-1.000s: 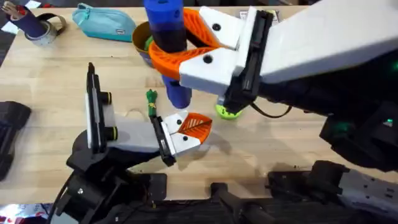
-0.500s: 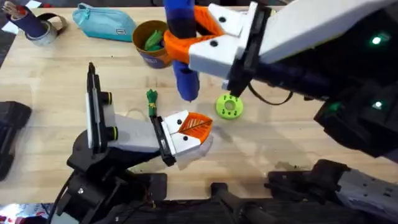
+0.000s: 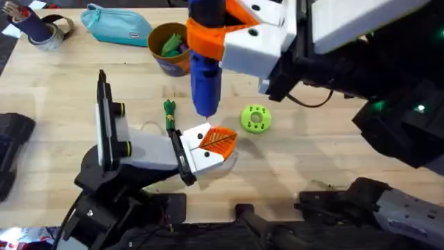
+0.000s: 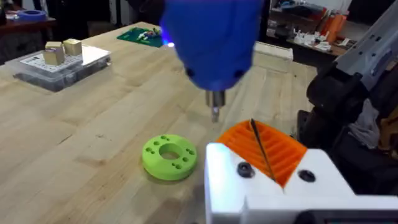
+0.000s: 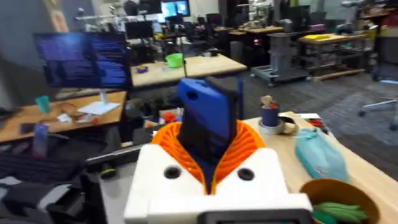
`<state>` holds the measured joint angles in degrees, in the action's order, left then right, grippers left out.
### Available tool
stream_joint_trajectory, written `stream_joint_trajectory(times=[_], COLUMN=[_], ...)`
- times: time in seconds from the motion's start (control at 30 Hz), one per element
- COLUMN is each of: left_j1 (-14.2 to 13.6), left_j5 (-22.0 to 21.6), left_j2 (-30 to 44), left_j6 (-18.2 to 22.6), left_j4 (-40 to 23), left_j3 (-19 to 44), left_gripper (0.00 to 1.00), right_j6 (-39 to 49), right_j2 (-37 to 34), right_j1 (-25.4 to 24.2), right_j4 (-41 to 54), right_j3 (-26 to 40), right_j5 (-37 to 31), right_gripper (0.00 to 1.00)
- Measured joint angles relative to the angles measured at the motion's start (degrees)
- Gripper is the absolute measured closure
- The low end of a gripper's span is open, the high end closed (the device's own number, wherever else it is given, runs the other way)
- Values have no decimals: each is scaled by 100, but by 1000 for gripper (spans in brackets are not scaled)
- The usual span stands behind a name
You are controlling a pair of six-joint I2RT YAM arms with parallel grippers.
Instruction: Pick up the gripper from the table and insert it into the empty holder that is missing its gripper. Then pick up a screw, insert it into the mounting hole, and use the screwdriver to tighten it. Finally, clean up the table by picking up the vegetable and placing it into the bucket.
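The left end effector is closed; ahead of it on the tabletop [image 3: 62,139] the holder [image 3: 198,154] stands with the gripper [image 3: 220,139] seated, the vegetable [image 3: 168,114] just beside. The screwdriver [image 3: 205,83] is clenched upright by the right end effector [image 3: 225,31], its arm reaching in from the right. Tightening appears in hand; the bit must next be lowered squarely onto the mounting hole.

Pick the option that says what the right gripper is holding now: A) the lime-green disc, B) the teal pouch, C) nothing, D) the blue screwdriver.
D: the right gripper has its orange fingers closed around the blue screwdriver, bit pointing down above the holder.
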<state>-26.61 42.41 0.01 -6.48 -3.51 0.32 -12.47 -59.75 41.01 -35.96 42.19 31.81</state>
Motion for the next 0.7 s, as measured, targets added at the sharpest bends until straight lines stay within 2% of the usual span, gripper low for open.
stream_joint_trajectory(times=[0.37, 0.7], left_j1=[0, 0], left_j5=[0, 2], left_j2=[0, 0], left_j6=[0, 0], left_j4=[0, 0], left_j3=[0, 0], left_gripper=[984, 984], right_j6=[-516, -601], right_j2=[-14, -489], right_j1=[-7, -11], right_j4=[-186, -699], right_j3=[0, 0], right_j5=[567, 839], right_gripper=[977, 977])
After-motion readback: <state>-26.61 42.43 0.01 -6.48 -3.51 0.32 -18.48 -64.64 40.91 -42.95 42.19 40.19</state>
